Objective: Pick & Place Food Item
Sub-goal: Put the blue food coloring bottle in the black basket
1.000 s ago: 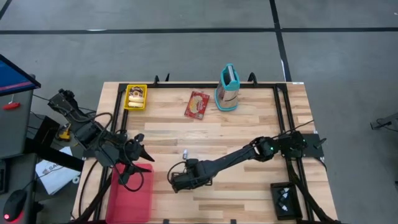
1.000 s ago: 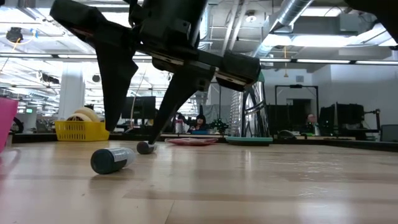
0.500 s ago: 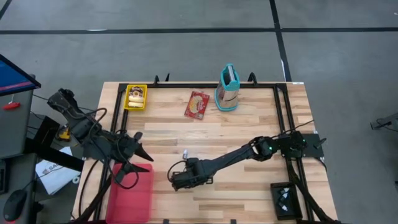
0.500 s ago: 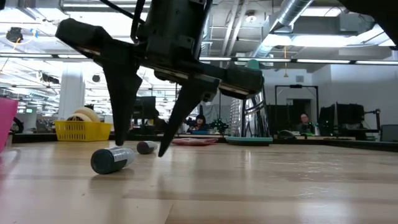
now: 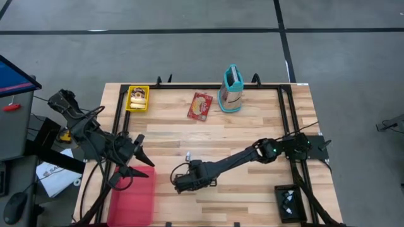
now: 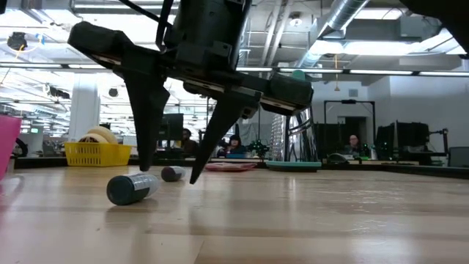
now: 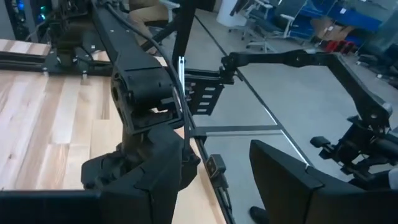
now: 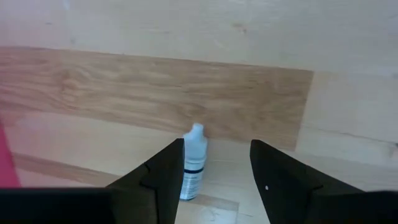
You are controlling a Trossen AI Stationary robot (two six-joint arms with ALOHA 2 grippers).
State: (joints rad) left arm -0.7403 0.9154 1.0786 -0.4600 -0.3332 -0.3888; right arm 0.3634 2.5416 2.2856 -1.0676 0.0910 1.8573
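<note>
A red snack packet point(image 5: 201, 106) lies flat at the far middle of the wooden table. Beside it a yellow basket point(image 5: 137, 98) holds pale round food. A small white bottle with a blue label point(image 8: 193, 163) lies on its side on the table point(image 5: 187, 156), just beyond my right gripper point(image 5: 182, 184). That gripper points down close over the table point(image 6: 168, 174), open point(image 8: 216, 144), with nothing between its fingers. My left gripper point(image 5: 140, 165) hangs open over the far end of the pink tray point(image 5: 132, 197), nearly level point(image 7: 180, 186).
A teal and grey upright holder point(image 5: 231, 89) stands at the far side, right of the packet. In the low view a dark little cylinder point(image 6: 132, 188) and a smaller one point(image 6: 172, 174) lie by the right gripper's fingers. A black box point(image 5: 289, 202) sits at the near right corner.
My left gripper has risen a little over the pink tray and tipped up from slanting down to nearly level, staying open. The bottle and the food items lie where they were.
</note>
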